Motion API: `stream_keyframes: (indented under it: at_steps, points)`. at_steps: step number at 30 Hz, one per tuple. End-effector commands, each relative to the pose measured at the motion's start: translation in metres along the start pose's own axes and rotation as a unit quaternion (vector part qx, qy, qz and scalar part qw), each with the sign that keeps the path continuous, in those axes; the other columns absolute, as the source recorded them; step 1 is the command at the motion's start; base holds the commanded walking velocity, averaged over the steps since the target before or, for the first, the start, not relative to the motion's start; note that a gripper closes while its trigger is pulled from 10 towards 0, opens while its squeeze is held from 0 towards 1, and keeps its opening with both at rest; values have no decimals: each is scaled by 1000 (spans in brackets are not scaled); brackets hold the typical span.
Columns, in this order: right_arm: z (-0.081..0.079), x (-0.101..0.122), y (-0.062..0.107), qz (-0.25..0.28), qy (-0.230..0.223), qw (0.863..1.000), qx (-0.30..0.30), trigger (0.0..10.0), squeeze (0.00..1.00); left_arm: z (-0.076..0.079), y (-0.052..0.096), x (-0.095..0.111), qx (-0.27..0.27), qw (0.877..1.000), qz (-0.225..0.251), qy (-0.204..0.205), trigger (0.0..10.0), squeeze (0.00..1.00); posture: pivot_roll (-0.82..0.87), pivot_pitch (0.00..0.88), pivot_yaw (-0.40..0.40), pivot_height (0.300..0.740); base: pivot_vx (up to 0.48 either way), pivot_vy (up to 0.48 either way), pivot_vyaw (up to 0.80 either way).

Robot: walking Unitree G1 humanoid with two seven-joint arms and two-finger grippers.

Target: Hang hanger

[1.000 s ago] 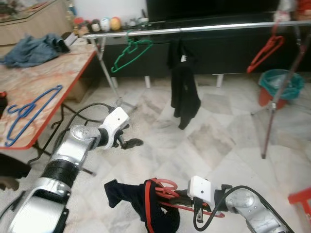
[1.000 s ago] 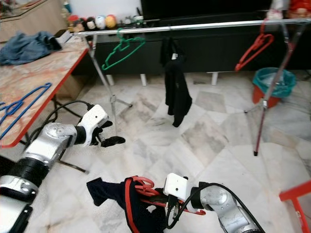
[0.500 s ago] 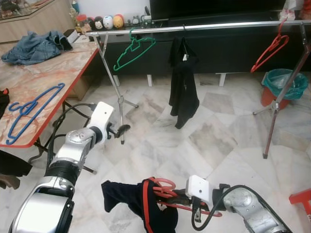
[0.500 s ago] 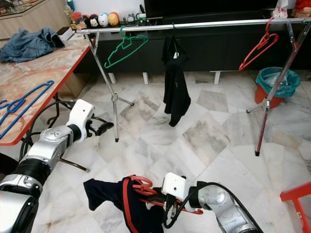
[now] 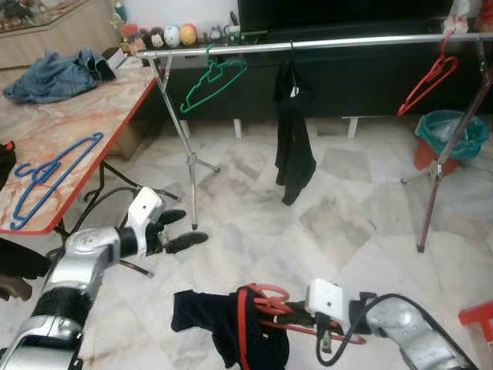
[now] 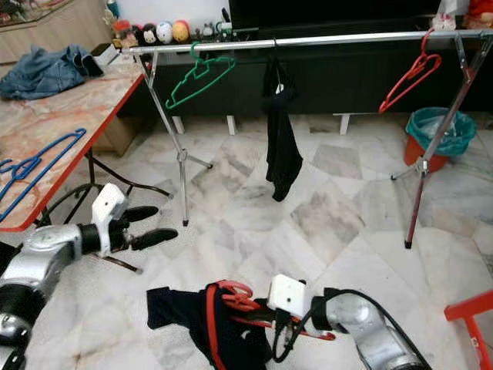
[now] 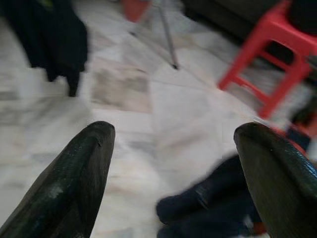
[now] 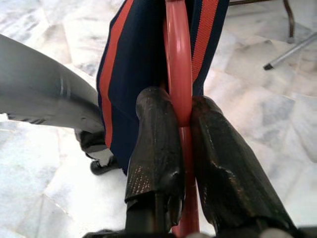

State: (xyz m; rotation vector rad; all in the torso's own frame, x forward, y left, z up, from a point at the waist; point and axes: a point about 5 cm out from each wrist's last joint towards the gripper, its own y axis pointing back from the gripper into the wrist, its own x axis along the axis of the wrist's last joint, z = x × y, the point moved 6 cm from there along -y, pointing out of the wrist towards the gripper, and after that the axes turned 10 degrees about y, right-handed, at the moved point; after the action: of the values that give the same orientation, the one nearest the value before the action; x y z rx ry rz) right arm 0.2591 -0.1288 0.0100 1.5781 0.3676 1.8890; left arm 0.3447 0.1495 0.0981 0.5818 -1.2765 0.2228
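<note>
Two hangers [image 5: 212,79] and a garment [image 5: 293,142] occupy the rail [image 5: 323,43].

Both arms are silver, rounded metal segments with black bands at the joints. Each wrist carries a white boxy block, a black cable looping from it. The left gripper [image 5: 179,230] and right gripper [image 8: 184,144] have long, black, finely textured fingers.
</note>
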Motion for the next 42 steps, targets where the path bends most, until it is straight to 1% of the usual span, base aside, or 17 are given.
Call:
stream_keyframes:
  at_steps: [1, 5, 7, 8, 9, 10, 13, 16, 17, 22, 23, 25, 26, 33, 34, 35, 42]
  points:
    - [6, 15, -1, 32, 13, 999, -9, 10000, 0, 8, -1, -5, -23, 1000, -18, -11, 10000, 0, 76, 25, 118, 740, 0, 0, 0]
    - [8, 17, 1, 35, 16, 999, -11, 10000, 0, 20, -14, -13, -43, 998, -30, -36, 10000, 0, 66, 22, 113, 740, 0, 0, 0]
    - [9, 18, 1, 37, 18, 999, -11, 10000, 0, 22, -18, -13, -42, 998, -29, -44, 10000, 0, 64, 30, 112, 740, 0, 0, 0]
    - [10, 20, 2, 39, 22, 999, -11, 10000, 0, 24, -21, -9, -46, 998, -20, -48, 10000, 0, 64, 31, 112, 740, 0, 0, 0]
    - [10, 20, 2, 39, 22, 999, -11, 10000, 0, 24, -21, -9, -46, 998, -20, -48, 10000, 0, 64, 31, 112, 740, 0, 0, 0]
    - [13, 22, 3, 42, 24, 999, -14, 10000, 0, 28, -24, -4, -56, 997, -8, -44, 10000, 0, 61, 38, 110, 740, 0, 0, 0]
    - [16, 27, 3, 47, 30, 998, -17, 10000, 0, 45, -29, 1, -101, 994, 1, -32, 10000, 0, 58, 42, 111, 740, 0, 0, 0]
    - [18, 30, 4, 51, 33, 998, -19, 10000, 0, 52, -32, 2, -116, 993, -2, -37, 10000, 0, 58, 43, 111, 740, 0, 0, 0]
    - [18, 32, 4, 54, 35, 998, -20, 10000, 0, 56, -34, 2, -127, 991, -4, -40, 10000, 0, 58, 43, 111, 740, 0, 0, 0]
    - [23, 38, 8, 61, 41, 997, -24, 10000, 0, 62, -35, -1, -145, 988, -12, -40, 10000, 0, 47, 49, 112, 740, 0, 0, 0]
    - [24, 38, 10, 61, 43, 997, -25, 10000, 0, 63, -35, -3, -149, 988, -19, -42, 10000, 490, 45, 51, 112, 740, 0, 0, 0]
    - [24, 38, 11, 60, 44, 997, -25, 10000, 0, 63, -34, -4, -150, 987, -22, -43, 10000, 490, 45, 51, 112, 740, 0, 0, 0]
    - [25, 38, 11, 59, 45, 997, -25, 10000, 0, 67, -33, -7, -162, 986, -29, -33, 10000, 1000, 46, 50, 111, 740, 0, 0, 0]
    - [26, 41, 10, 63, 48, 997, -23, 10000, 0, 75, -33, -11, -181, 982, -39, -34, 10000, 1000, 43, 45, 107, 740, 0, 0, 0]
    - [26, 42, 10, 63, 48, 997, -22, 10000, 0, 78, -33, -10, -189, 981, -35, -31, 10000, 522, 43, 45, 107, 740, 0, 0, 0]
    - [27, 42, 10, 63, 49, 997, -22, 10000, 0, 79, -34, -9, -192, 980, -33, -32, 10000, 0, 41, 40, 105, 740, 0, 0, 0]
    - [27, 48, 8, 73, 54, 996, -20, 10000, 0, 85, -40, -9, -205, 977, -41, -41, 10000, 0, 39, 27, 104, 740, 0, 0, 0]
